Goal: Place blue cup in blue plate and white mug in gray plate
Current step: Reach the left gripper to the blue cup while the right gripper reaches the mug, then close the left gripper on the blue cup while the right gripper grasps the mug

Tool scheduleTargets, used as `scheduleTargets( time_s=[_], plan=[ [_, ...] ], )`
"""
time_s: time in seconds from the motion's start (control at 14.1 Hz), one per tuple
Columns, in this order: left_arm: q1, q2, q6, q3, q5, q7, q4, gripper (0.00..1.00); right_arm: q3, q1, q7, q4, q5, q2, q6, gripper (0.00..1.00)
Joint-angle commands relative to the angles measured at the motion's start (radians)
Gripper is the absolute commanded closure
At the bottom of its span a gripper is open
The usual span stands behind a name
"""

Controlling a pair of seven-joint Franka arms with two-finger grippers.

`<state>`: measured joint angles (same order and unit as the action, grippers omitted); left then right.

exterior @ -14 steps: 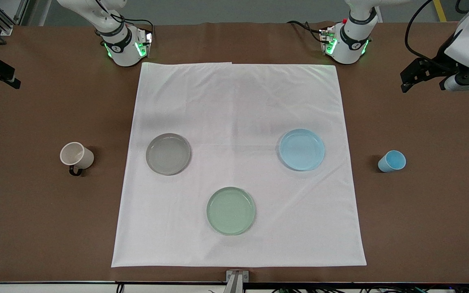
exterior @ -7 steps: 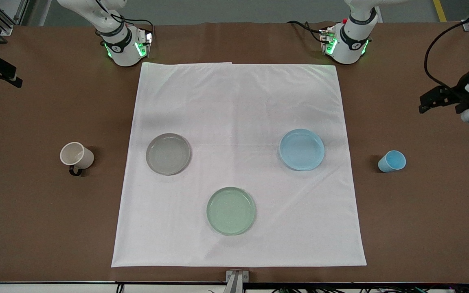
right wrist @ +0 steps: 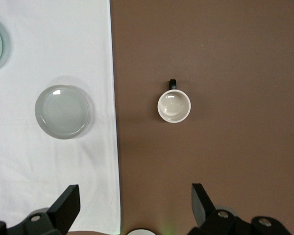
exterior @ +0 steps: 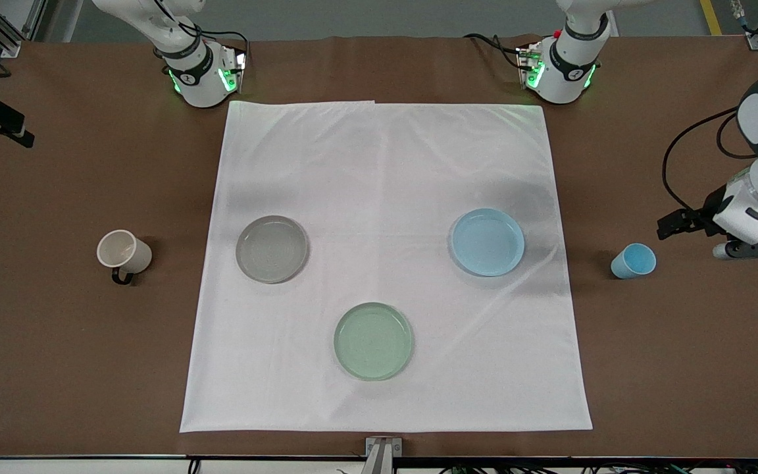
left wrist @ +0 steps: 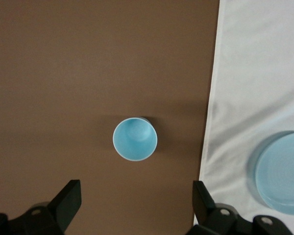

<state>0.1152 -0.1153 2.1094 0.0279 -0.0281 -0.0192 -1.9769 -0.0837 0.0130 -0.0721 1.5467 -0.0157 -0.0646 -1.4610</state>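
The blue cup stands upright on the brown table at the left arm's end, off the cloth, and shows in the left wrist view. The blue plate lies on the white cloth; its edge shows in the left wrist view. The white mug stands on the bare table at the right arm's end, its black handle toward the front camera. The gray plate lies on the cloth beside it. My left gripper is open, above the table beside the cup. My right gripper is open, high over the table's end, with the mug and gray plate below.
A pale green plate lies on the white cloth, nearer the front camera than the other two plates. The arm bases stand at the cloth's corners farthest from the front camera.
My left arm has swung down and toward the blue cup, its gripper still well above the table beside it. My right gripper has barely shifted. Cups and plates have not moved.
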Motion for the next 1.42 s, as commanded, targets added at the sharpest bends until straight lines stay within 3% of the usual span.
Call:
scheduleTargets(
  time_s=[0.0,0.21,0.35,0.57,0.78,0.92,1.14,1.35],
  plan=[
    [0.024,-0.035,0.159,0.004,-0.019,0.007,-0.083,0.00,-0.001,0.042,-0.005,-0.011,-0.001,0.076,-0.096,0.00],
    [0.050,-0.124,0.247,0.004,-0.102,0.005,-0.089,0.10,0.001,0.070,-0.005,-0.014,-0.010,0.242,-0.176,0.00],
    [0.082,-0.171,0.317,0.006,-0.102,0.005,-0.111,0.12,-0.001,0.079,-0.006,0.004,-0.007,0.287,-0.278,0.00],
    [0.092,-0.219,0.448,0.006,-0.102,0.004,-0.163,0.21,0.001,0.107,-0.005,0.102,-0.013,0.357,-0.433,0.00],
    [0.092,-0.244,0.449,0.007,-0.102,0.008,-0.166,0.34,0.002,0.111,-0.003,0.266,-0.016,0.382,-0.672,0.01],
    [0.092,-0.254,0.449,0.007,-0.102,0.008,-0.166,0.54,0.004,0.117,-0.005,0.314,-0.035,0.422,-0.749,0.03],
    [0.092,-0.259,0.449,0.009,-0.102,0.007,-0.165,0.96,0.004,0.117,-0.006,0.317,-0.089,0.477,-0.772,0.03],
    [0.090,-0.245,0.445,0.013,-0.102,-0.007,-0.154,1.00,0.004,0.113,-0.008,0.358,-0.089,0.506,-0.850,0.06]
  ],
)
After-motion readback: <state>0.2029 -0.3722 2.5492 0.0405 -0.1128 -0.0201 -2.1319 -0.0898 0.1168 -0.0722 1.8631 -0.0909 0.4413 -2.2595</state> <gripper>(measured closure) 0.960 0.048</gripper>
